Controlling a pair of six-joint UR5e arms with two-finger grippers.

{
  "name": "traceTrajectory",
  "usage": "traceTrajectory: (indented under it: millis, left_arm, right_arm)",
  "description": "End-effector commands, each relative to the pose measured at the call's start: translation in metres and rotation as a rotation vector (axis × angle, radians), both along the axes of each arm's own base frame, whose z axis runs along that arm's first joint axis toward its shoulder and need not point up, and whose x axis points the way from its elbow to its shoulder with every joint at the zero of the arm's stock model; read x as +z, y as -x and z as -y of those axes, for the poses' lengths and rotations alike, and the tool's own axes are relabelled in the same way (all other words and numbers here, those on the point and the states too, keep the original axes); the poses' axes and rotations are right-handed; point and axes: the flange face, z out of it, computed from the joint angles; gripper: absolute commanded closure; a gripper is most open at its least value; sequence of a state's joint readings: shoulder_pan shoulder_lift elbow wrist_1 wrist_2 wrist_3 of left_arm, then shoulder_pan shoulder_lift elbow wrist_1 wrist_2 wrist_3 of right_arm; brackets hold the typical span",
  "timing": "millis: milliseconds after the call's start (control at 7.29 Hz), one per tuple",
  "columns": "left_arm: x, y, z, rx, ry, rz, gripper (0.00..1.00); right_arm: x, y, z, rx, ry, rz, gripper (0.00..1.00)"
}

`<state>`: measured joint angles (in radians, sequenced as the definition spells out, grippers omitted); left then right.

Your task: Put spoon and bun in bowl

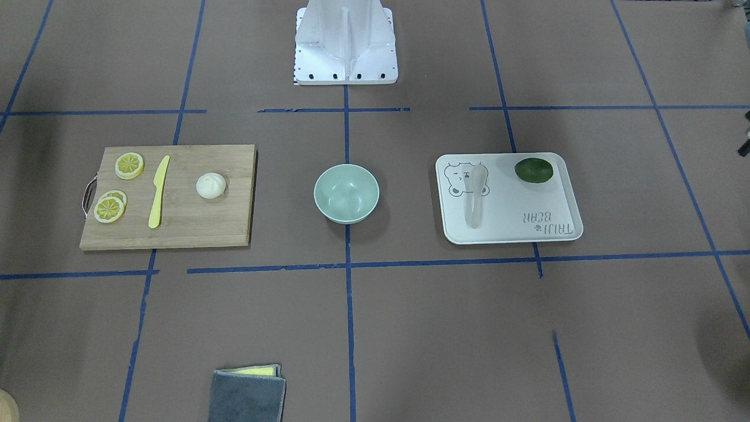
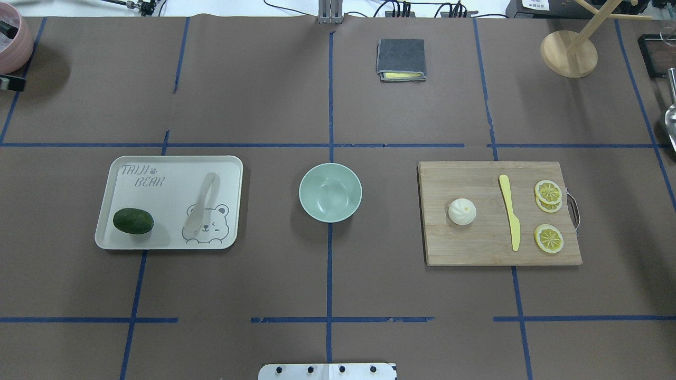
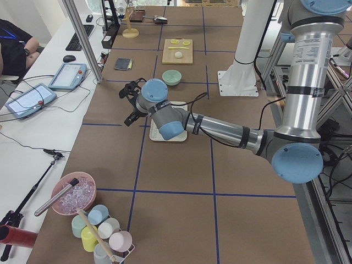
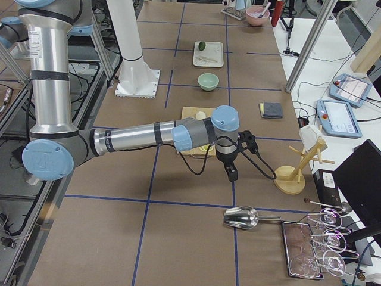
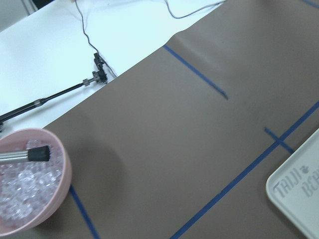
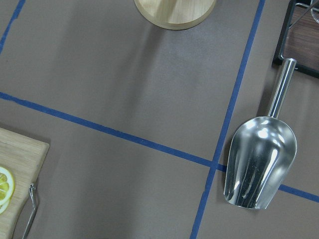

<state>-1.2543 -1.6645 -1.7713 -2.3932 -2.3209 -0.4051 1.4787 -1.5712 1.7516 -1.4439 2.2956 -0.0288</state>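
The pale spoon (image 1: pixel 474 199) lies on a white tray (image 1: pixel 527 231) beside a dark green fruit (image 1: pixel 534 170); it also shows in the overhead view (image 2: pixel 203 203). The white bun (image 1: pixel 211 186) sits on a wooden cutting board (image 1: pixel 193 225), also seen from overhead (image 2: pixel 462 211). The mint-green bowl (image 1: pixel 346 193) stands empty at the table's middle (image 2: pixel 330 191). My left gripper (image 3: pixel 127 104) shows best in the exterior left view, beyond the tray's outer side. My right gripper (image 4: pixel 231 173) shows only in the exterior right view, past the board. Both are open.
A yellow knife (image 2: pixel 510 212) and lemon slices (image 2: pixel 548 238) lie on the board. A folded grey cloth (image 2: pixel 401 59) lies at the far side. A metal scoop (image 6: pixel 259 162) and a wooden stand (image 2: pixel 569 53) are at the right end, a pink bowl (image 5: pixel 30 184) at the left end.
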Motion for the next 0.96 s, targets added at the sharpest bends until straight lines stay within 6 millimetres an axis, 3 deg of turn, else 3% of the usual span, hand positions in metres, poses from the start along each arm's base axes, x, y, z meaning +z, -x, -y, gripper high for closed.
traceTrajectory:
  millis: [0,275,549,686,824]
  left_arm:
    - [-0.024,-0.1,-0.022,0.086,0.059,-0.039,0.0]
    - [-0.01,-0.157,-0.023,-0.047,0.172,0.063,0.0]
    - [-0.033,-0.273,-0.037,-0.146,0.366,0.11,0.02]
    - [-0.037,-0.305,-0.055,-0.15,0.412,0.095,0.12]
    - [-0.036,-0.315,-0.062,-0.134,0.416,0.099,0.17]
  right_arm:
    - [0.004,0.001,-0.001,-0.003,0.013,0.011,0.0]
    - [0.004,0.001,-0.001,-0.005,0.012,0.013,0.0]
    - [0.006,0.001,-0.003,-0.005,0.015,0.014,0.0]
    - [0.006,0.001,-0.003,-0.005,0.015,0.014,0.0]
    - [0.006,0.001,-0.003,-0.005,0.015,0.013,0.0]
